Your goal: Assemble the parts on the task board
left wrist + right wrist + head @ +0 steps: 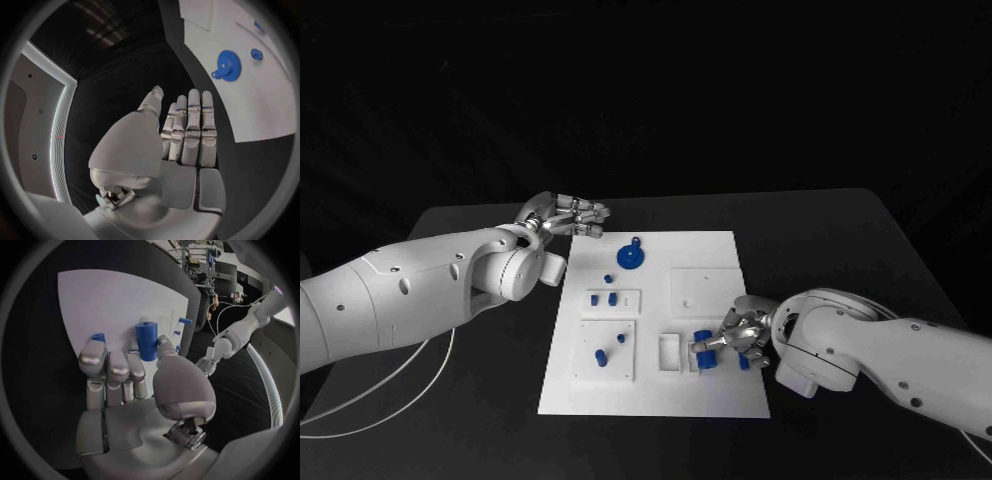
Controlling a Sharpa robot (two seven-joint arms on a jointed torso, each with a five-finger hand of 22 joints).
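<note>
Board (pixel 711 400) lies flat mid-surface (pixel 848 215), long side running away from the robot. Right hand (pixel 733 342) sits over the near right part of the board; the right wrist view shows a blue cylinder (pixel 147 341) pinched between thumb and a finger, other fingers (pixel 107 365) laid roughly parallel beside it, one fingertip next to a second small blue peg (pixel 98 337). Left hand (pixel 568 216) hovers off the board's far left corner, fingers straight and together, holding nothing. Gear (pixel 630 258) lies on the far part of the board, a small blue piece (pixel 609 277) just beside it; two pegs (pixel 603 297) stand in a small plate, two more (pixel 600 355) in the larger plate nearer the robot. Judgement: step in hand is seating the held cylinder in a fixture near the slotted bracket (pixel 671 352). To do it well: keep the cylinder's axis square to the socket, come down slowly, avoid sweeping the neighbouring blue pieces (pixel 708 350) with the spare fingers, loosen the pinch only once it is seated. Which socket is meant cannot be told; the hand covers it. Left hand could steady the board edge if it slides.
</note>
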